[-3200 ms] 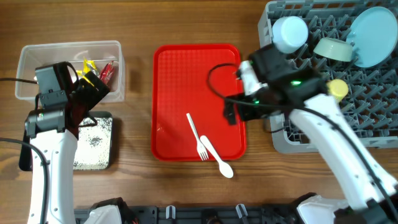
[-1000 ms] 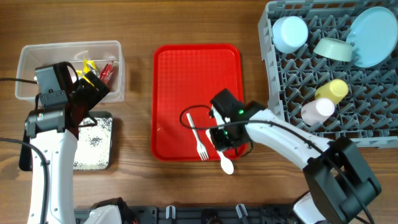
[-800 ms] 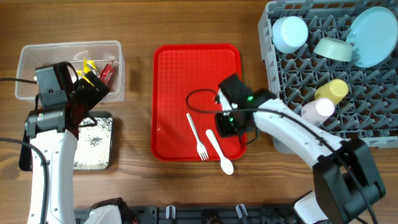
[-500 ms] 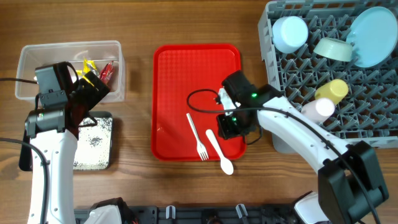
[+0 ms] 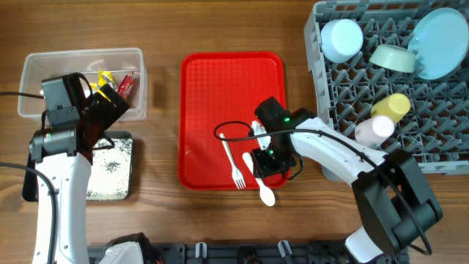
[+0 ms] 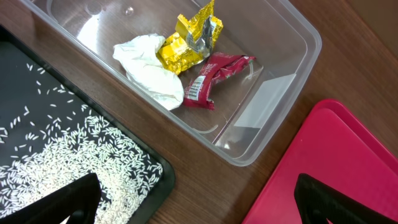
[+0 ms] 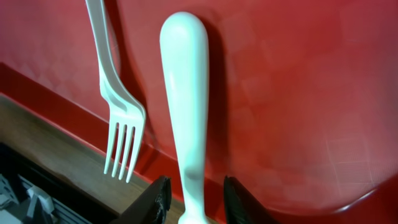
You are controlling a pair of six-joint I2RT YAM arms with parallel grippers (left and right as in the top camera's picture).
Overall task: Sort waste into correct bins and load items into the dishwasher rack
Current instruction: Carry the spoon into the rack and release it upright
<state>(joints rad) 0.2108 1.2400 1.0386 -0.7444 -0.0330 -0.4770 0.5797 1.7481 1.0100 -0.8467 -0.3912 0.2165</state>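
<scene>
The white spoon (image 7: 186, 93) and white fork (image 7: 118, 106) lie side by side on the red tray (image 5: 220, 88), their heads over its front rim. My right gripper (image 5: 262, 163) is low over the spoon's handle, open, one finger (image 7: 155, 199) on each side with a gap. A yellow foil wrapper (image 6: 189, 40), a red wrapper (image 6: 214, 78) and white tissue (image 6: 149, 65) lie in the clear tub (image 6: 292, 68). White crumbs (image 6: 62, 162) cover the black tray (image 6: 18, 87). My left gripper (image 6: 199, 205) hangs wide open and empty above the gap between tub and tray.
The grey dishwasher rack (image 5: 344, 95) at the right holds a white cup (image 5: 342, 38), a pale green bowl (image 5: 394, 57), a blue plate (image 5: 440, 40), a yellow cup (image 5: 392, 106) and another pale cup (image 5: 374, 130). Bare wood lies between tub and red tray.
My right arm left the rack, came to the tray's front right part, drew back a little, then dropped over the spoon handle with its jaws narrower. The left arm stayed still.
</scene>
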